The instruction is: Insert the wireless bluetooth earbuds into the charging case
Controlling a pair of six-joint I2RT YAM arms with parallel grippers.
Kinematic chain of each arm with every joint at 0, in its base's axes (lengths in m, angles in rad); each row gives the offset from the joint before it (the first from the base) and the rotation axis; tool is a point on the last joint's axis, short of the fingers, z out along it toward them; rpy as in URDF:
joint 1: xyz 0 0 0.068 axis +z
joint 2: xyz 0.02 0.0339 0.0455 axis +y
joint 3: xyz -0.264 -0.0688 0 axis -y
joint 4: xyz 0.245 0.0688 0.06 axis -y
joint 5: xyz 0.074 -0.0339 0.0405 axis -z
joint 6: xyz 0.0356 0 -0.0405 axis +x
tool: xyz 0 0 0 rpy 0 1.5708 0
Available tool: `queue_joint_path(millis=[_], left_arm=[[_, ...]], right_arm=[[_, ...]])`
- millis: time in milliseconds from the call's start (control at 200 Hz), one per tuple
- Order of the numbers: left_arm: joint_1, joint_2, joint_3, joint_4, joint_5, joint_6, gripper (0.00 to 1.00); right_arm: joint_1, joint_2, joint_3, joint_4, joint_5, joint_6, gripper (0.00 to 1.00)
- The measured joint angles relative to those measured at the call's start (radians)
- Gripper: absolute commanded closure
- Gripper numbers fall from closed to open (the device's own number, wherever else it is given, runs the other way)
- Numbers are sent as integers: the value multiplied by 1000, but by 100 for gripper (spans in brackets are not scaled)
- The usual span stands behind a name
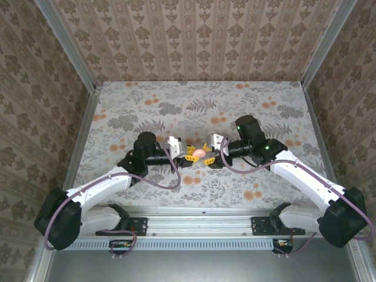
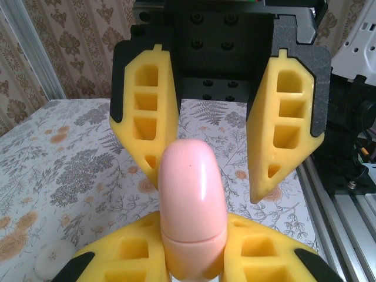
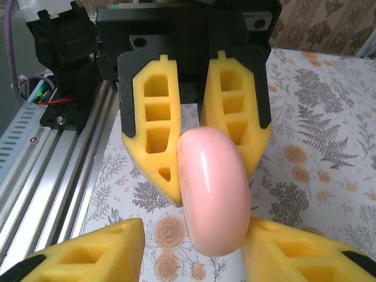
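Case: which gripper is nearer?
Left. The left gripper is clamped on the case; the right gripper straddles its free end, jaws open, not clearly touching.

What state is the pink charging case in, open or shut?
Shut: the charging case shows only a thin closed seam near its held end, with no gap, while the left tool clamps it.

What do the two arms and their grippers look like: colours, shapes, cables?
The left arm and the right arm have white shells, black joints and black housings. A purplish cable runs along each. The left gripper and the right gripper have black bodies and two yellow tapered fingers with hollow cells. A small green light glows on the right arm.
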Motion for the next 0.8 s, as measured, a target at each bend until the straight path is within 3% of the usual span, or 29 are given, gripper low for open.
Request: queue_joint_path(millis=[380,800], left_arm=[[0,0,0,0,15,0,97],[6,0,0,24,10,-30,95]], right_arm=[[0,8,4,20,0,-2,73],[5,-5,2,47,32,1,82]])
